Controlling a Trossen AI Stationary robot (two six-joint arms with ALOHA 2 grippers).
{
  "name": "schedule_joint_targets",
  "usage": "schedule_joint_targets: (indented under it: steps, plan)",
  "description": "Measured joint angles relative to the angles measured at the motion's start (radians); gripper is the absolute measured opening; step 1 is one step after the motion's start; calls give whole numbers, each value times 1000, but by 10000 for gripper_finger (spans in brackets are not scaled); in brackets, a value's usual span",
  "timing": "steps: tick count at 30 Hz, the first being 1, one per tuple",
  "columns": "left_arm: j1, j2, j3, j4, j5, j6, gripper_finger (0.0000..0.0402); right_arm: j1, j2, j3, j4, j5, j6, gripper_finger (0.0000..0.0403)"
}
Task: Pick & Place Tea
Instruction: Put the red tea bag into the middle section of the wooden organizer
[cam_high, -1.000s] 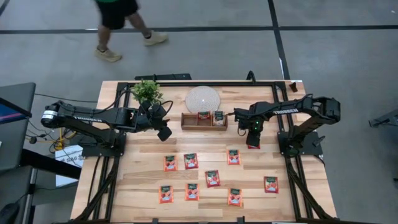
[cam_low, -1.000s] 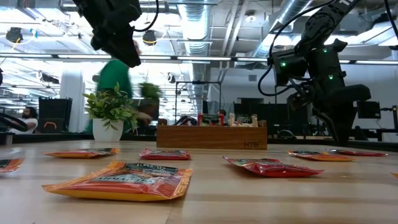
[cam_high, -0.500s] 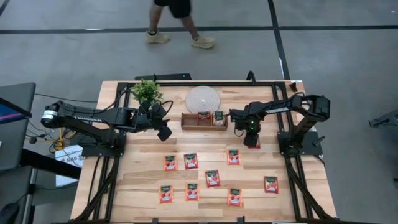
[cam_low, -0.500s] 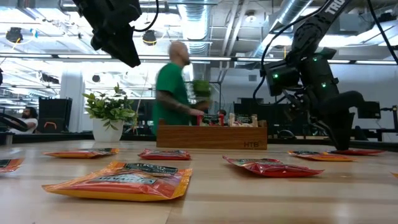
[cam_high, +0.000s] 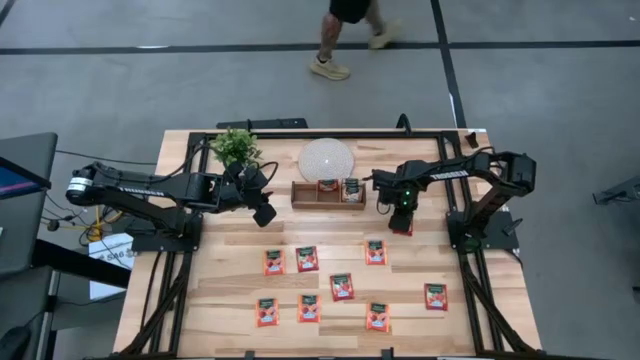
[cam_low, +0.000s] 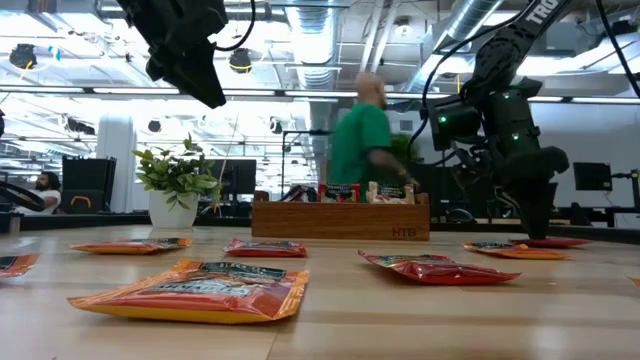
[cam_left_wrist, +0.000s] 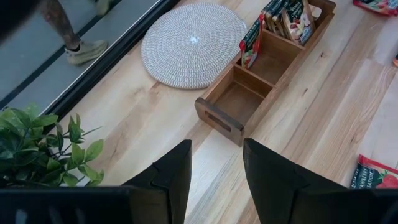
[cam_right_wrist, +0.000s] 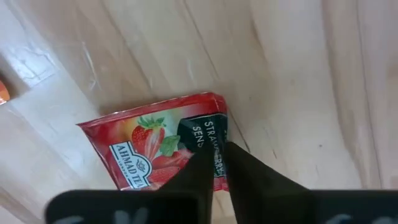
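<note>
- We have our right gripper down at the table on the right side, just in front of the wooden tray, with its fingers nearly together and pinching the edge of a red strawberry tea sachet
- That sachet lies flat on the wood as far as the right wrist view shows; we judge the grasp to be just made and the lift not yet begun
- Our left gripper hangs above the table near the tray's left end, jaws spread and holding nothing; it looks down on the tray's empty left compartment and the round woven mat
- Done so far, as far as we can see: a few sachets stand in the tray's middle and right compartments
- Left to do: eight loose sachets lie scattered on the near half of the table in the high view, besides the one we are gripping, so we reckon the task is well short of halfway
- A potted plant stands at the far left corner, and a person walks past in the room beyond the table
</note>
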Motion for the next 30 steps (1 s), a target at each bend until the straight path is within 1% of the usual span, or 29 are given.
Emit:
schedule_joint_targets:
  steps: [3,6,11,20,25,30]
  plan:
    - [0,0,0,0,0,0,137,0,-4,-1,0,2,0,4]
    - [0,0,0,0,0,0,138,0,-15,-3,0,2,21,8]
    - [0,0,0,0,0,0,138,11,-55,-6,-13,5,50,2]
    - [0,0,0,0,0,0,138,88,-161,0,-135,32,125,0]
    - [0,0,0,0,0,0,138,158,-211,68,-228,55,180,0]
    - [0,0,0,1,0,0,138,228,-222,185,-308,84,203,0]
